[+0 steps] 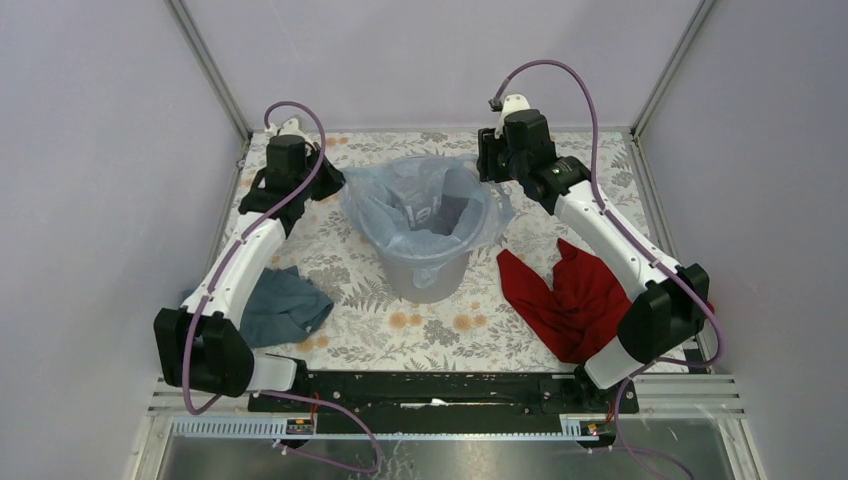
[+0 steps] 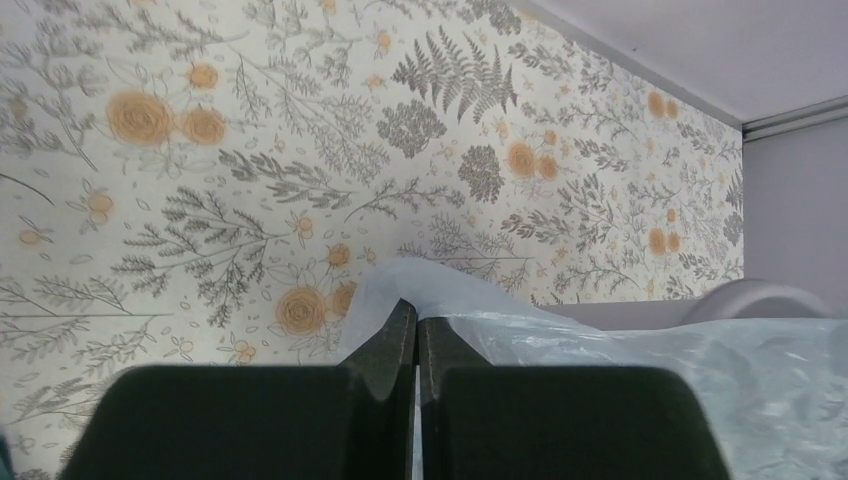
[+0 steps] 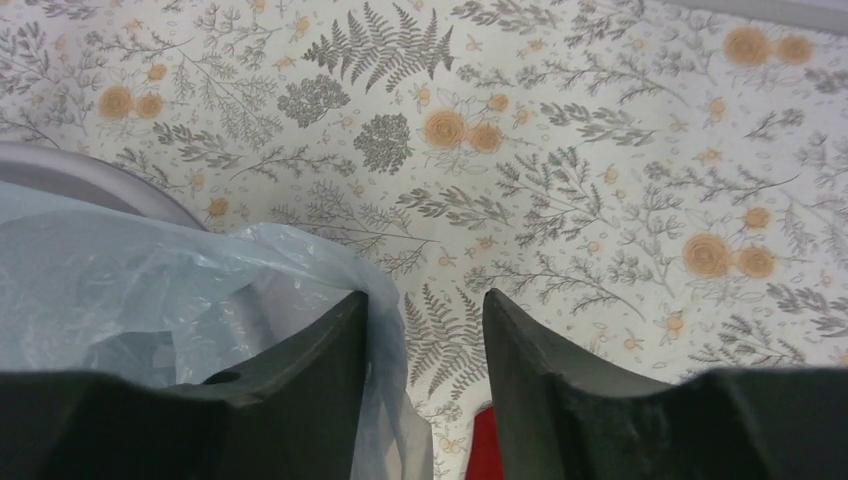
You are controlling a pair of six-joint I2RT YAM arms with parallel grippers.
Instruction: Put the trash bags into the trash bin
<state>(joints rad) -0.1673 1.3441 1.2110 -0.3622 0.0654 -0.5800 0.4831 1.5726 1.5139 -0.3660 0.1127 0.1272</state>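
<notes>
teal cloth (image 1: 283, 306) on floral tabletop (image 1: 440, 335), left | left gripper (image 2: 417, 335) closed, pinching trash bag (image 1: 372, 205) edge | trash bag lines and overhangs trash bin (image 1: 428, 278), mid-tabletop | right gripper (image 3: 423, 305) parted, bag film against one finger, nothing clamped | red cloth (image 1: 565, 300) right

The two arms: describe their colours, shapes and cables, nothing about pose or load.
Left arm and right arm match: smooth white link shells between chunky black joint housings. A purple cable loops along each, arching above the wrist. The left gripper and right gripper have dark, matte, wedge-shaped fingers tapering to tips. No readable markings show.
</notes>
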